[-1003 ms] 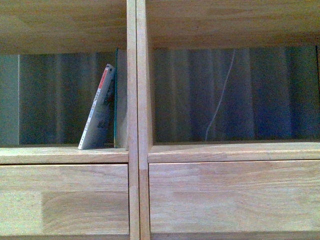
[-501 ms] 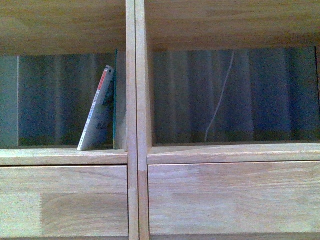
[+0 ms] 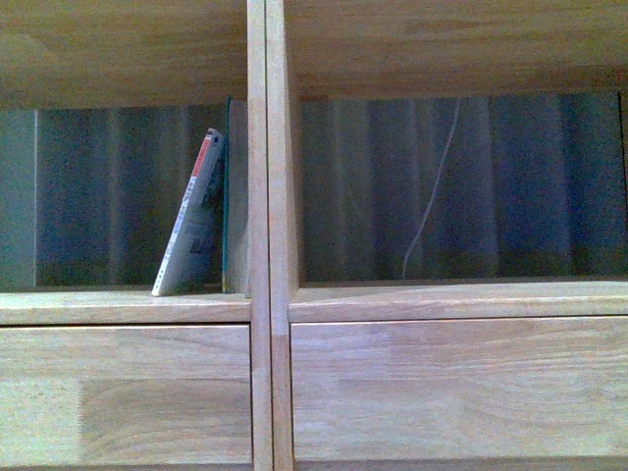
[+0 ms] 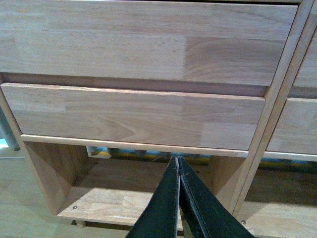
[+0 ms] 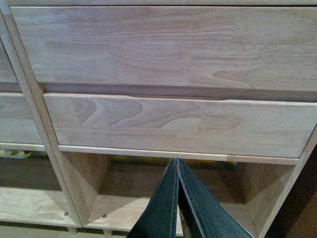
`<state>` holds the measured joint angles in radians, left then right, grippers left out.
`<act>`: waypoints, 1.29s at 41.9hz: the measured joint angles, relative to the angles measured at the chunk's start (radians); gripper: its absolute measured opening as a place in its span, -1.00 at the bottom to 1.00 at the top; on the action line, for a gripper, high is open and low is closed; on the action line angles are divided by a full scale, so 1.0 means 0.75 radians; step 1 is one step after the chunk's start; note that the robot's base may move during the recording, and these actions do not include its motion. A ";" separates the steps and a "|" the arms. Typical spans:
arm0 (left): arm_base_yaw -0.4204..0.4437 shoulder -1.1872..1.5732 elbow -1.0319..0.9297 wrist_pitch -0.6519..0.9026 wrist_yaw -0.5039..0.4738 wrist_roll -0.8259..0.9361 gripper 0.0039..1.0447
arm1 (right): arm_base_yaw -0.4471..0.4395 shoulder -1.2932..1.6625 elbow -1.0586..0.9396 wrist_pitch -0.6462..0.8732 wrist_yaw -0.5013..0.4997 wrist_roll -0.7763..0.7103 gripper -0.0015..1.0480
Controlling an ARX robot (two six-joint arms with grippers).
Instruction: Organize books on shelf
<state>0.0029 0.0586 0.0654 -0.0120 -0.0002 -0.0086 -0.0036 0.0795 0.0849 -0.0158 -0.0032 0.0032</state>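
Observation:
In the front view the light wooden shelf (image 3: 259,196) fills the frame. In its left cubby a white book with a red-marked spine (image 3: 191,218) leans to the right against a very slim teal-edged book (image 3: 226,196), which stands upright against the centre divider. The right cubby holds no books. Neither gripper shows in the front view. My left gripper (image 4: 178,159) is shut and empty, in front of the lower drawer fronts (image 4: 133,114) and a bottom cubby. My right gripper (image 5: 176,161) is shut and empty, in front of the right-hand drawer fronts (image 5: 183,124).
Behind the open-backed cubbies hangs a dark curtain with a thin white cord (image 3: 432,196). The bottom cubbies (image 4: 114,198) show bare wooden floors, with the shelf's short legs on a pale floor.
The view has shifted very slightly; the books and shelf stand as before.

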 joint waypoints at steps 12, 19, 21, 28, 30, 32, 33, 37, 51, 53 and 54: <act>-0.001 -0.064 -0.071 0.010 -0.001 0.001 -0.95 | 0.000 -0.039 -0.045 0.010 0.000 0.000 -0.94; -0.001 -0.070 -0.071 0.010 -0.001 0.001 -0.95 | 0.000 -0.091 -0.094 0.015 -0.002 -0.001 -0.94; -0.001 -0.070 -0.071 0.010 0.001 0.001 -0.95 | 0.000 -0.093 -0.094 0.016 0.000 0.000 -0.94; -0.001 -0.070 -0.071 0.010 0.000 0.001 -0.95 | 0.000 -0.097 -0.094 0.016 0.000 0.000 -0.94; -0.001 -0.070 -0.071 0.010 0.001 0.001 -0.95 | 0.000 -0.098 -0.094 0.016 0.000 0.000 -0.94; -0.001 -0.070 -0.071 0.010 0.000 0.001 -0.95 | 0.000 -0.098 -0.094 0.016 0.000 -0.001 -0.94; -0.001 -0.070 -0.071 0.010 0.000 0.001 -0.95 | 0.000 -0.098 -0.094 0.016 0.000 0.000 -0.94; -0.001 -0.070 -0.071 0.010 0.000 0.001 -0.95 | 0.000 -0.098 -0.094 0.016 0.000 0.000 -0.94; -0.001 -0.070 -0.071 0.010 0.000 0.001 -0.35 | 0.000 -0.098 -0.094 0.016 0.000 -0.001 -0.58; -0.001 -0.070 -0.071 0.010 0.000 0.001 -0.14 | 0.000 -0.098 -0.094 0.016 0.000 -0.001 -0.38; -0.001 -0.070 -0.071 0.010 0.000 0.001 -0.04 | 0.000 -0.098 -0.094 0.016 0.000 -0.001 -0.29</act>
<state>0.0025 0.0063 0.0124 -0.0044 -0.0002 -0.0078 -0.0036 0.0059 0.0143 -0.0036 -0.0032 0.0025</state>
